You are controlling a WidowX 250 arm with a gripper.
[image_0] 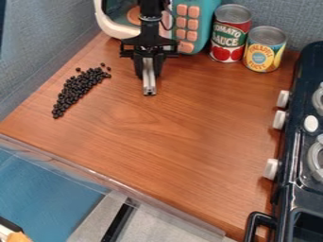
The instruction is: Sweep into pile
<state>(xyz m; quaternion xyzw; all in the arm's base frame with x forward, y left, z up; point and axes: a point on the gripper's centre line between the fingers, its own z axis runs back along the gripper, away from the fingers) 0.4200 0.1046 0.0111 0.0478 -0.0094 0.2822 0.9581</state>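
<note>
Black beans (77,88) lay in a long streak at the upper left of the frame, its axis slanting from lower left to upper right. The gripper (148,73), clenched on a narrow silvery bar (149,86), hung to the right, nearest the streak's upper end; sweeping probably called for a leftward approach.

My black arm (150,28) enters at the top edge; my gripper (148,73) hangs below it, probably pointing nearly straight down.
</note>
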